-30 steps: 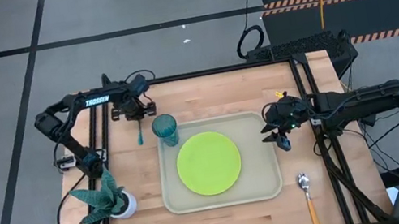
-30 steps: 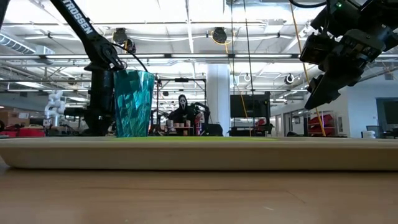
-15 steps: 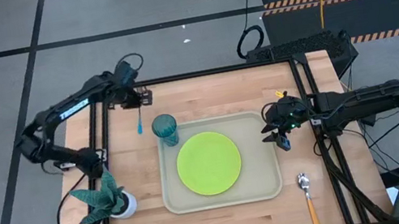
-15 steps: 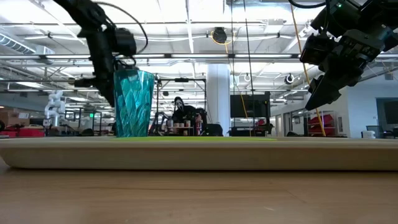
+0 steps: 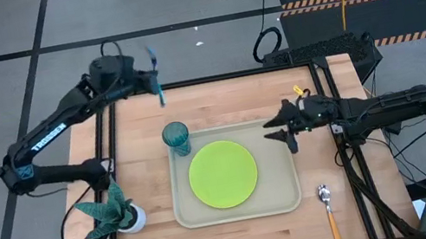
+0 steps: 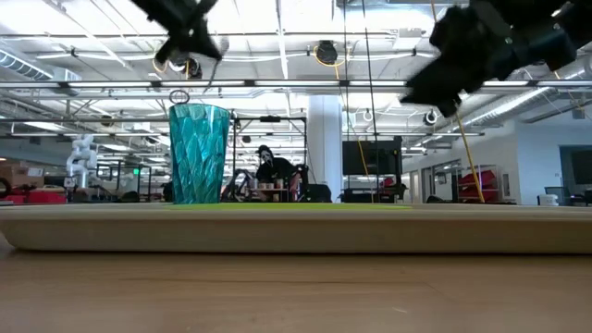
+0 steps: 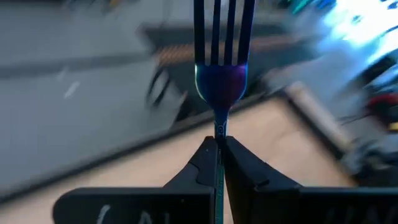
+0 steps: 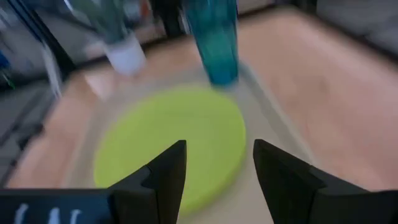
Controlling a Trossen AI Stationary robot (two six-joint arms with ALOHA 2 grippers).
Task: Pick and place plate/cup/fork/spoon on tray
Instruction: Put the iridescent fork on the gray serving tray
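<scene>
Meanwhile, the left gripper (image 5: 151,76) had swung up and away from the tray (image 5: 289,203) since half a second before, carrying the fork (image 5: 159,89) from the bare wood beside the cup (image 5: 177,138) to a spot in the air over the table's (image 5: 219,101) far edge. The right gripper (image 5: 279,136) had moved too: earlier it hung just outside the tray's right rim, and now it reached in over the tray's right side, near the plate (image 5: 222,173).

Seen from above, the whole layout was clear: the plate lay flat in the middle of the tray, the cup stood upright on the tray's far left corner, and the spoon (image 5: 328,209) lay on the wood outside the tray's near right corner. A potted plant (image 5: 112,210) sat off the tray's left side. The table-level camera showed only the tray's long front rim (image 6: 296,236) with the cup (image 6: 198,153) rising above it and both arms as dark blurs overhead.

Up close, the left wrist camera showed the left gripper's fingers (image 7: 245,168) pressed together on the fork's slim blue handle (image 7: 219,87), tines pointing away from the gripper. The right wrist camera showed the right gripper's fingers (image 8: 165,168) spread well apart, holding nothing, with the plate (image 8: 171,140) and cup (image 8: 214,40) beyond them.
</scene>
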